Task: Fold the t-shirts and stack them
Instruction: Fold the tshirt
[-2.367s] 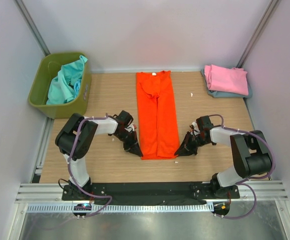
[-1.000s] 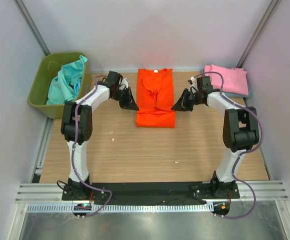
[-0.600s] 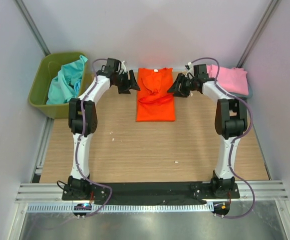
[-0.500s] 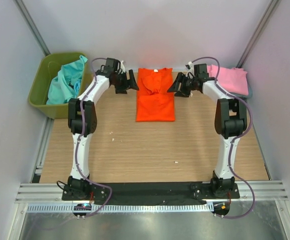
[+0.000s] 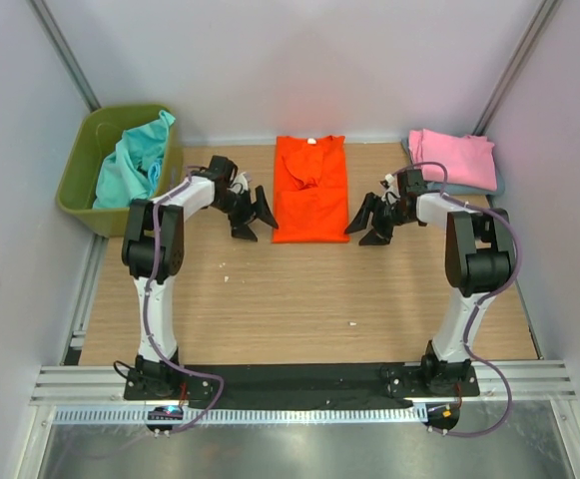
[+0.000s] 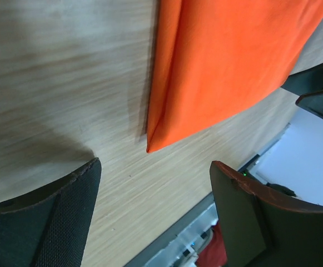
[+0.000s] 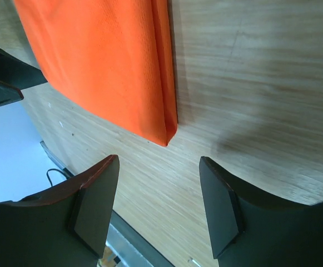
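The bright orange t-shirt [image 5: 310,191] lies with its near third folded over, at the back middle of the table, its near corners showing in both wrist views [image 6: 217,72] [image 7: 111,67]. My left gripper [image 5: 253,217] is open just left of its near left corner, holding nothing. My right gripper [image 5: 368,226] is open just right of its near right corner, also holding nothing. A pink t-shirt [image 5: 454,158] lies folded on a grey-blue t-shirt [image 5: 491,187] at the back right. Teal t-shirts [image 5: 132,163] are heaped in the bin.
The olive-green bin [image 5: 76,191] stands at the back left, beyond the left arm. Grey walls close the back and sides. A black rail [image 5: 299,376] with both arm bases runs along the near edge. Bare wood table [image 5: 309,299] stretches in front of the orange shirt.
Both grippers carried the orange shirt's near third back over its middle, opened and let go, then drew back toward me beside the fold's near corners.
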